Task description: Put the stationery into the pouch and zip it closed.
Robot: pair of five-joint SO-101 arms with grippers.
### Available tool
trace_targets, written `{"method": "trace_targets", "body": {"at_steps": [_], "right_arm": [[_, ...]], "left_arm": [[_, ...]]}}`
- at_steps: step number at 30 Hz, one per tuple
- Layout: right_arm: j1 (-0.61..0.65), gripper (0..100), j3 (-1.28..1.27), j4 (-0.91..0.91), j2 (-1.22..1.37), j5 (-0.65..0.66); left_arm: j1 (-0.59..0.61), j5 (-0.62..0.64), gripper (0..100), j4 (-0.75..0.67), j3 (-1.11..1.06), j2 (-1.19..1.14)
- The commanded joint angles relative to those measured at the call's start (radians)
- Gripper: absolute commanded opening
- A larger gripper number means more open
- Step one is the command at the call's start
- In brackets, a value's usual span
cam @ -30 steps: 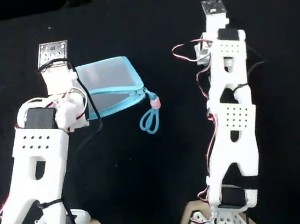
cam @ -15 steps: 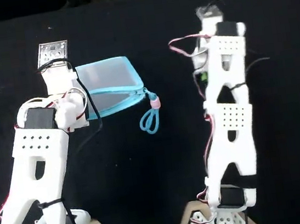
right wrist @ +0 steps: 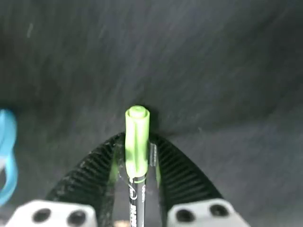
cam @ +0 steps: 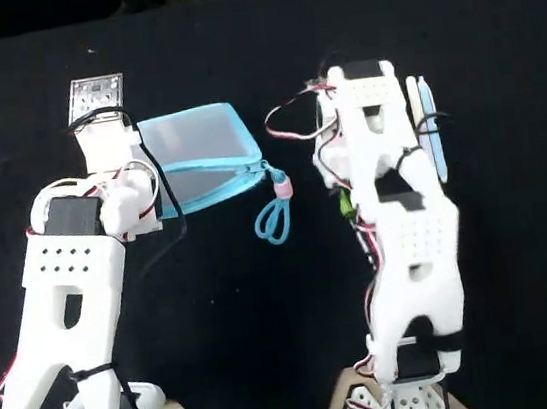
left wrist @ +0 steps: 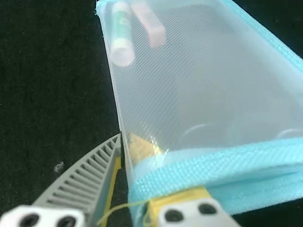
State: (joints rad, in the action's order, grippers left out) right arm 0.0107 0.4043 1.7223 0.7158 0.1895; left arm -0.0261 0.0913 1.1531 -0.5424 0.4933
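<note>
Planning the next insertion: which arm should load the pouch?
Right: the right gripper is shut on the green pen, while the left gripper is clamped on the pouch edge.

Your left arm point(cam: 63, 293) and right arm point(cam: 404, 238) are white plastic shells with long cut-out slots, grids of small round holes and black servo blocks at the joints, and red, white and black cables point(cam: 293, 121) loop alongside them. Your left gripper point(left wrist: 124, 156) has a grey ribbed finger point(left wrist: 85, 184) with a yellow strip on its inner edge. Your right gripper point(right wrist: 137, 142) has black ribbed fingers point(right wrist: 85, 175), and both sit on white bases with dark screw holes.
</note>
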Motion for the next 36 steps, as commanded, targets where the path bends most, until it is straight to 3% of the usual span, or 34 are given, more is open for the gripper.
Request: {"method": "trace_targets", "body": {"at_steps": [1, 8, 17, 20, 27, 36], "right_arm": [[0.017, 1.1, -0.223, -0.074, -0.249, -0.002], [0.003, 1.1, -0.527, -0.187, -0.437, -0.002], [0.011, 1.2, -0.561, -0.276, -0.389, -0.002], [0.011, 2.1, -0.561, -0.252, -0.387, -0.003], [0.009, 14.4, -0.467, -0.08, -0.386, 0.006], [0.02, 14.6, -0.39, -0.017, -0.38, 0.003]], "left_arm": [[0.005, 0.014, 3, 0.002, -0.028, -0.014], [0.005, 0.014, 3, 0.002, -0.028, -0.018], [0.005, 0.014, 3, 0.002, -0.028, -0.02], [0.001, 0.014, 3, 0.0, -0.028, -0.02], [-0.001, 0.014, 3, 0.0, -0.028, -0.02], [0.002, 0.014, 3, 0.0, -0.028, -0.02]]}}
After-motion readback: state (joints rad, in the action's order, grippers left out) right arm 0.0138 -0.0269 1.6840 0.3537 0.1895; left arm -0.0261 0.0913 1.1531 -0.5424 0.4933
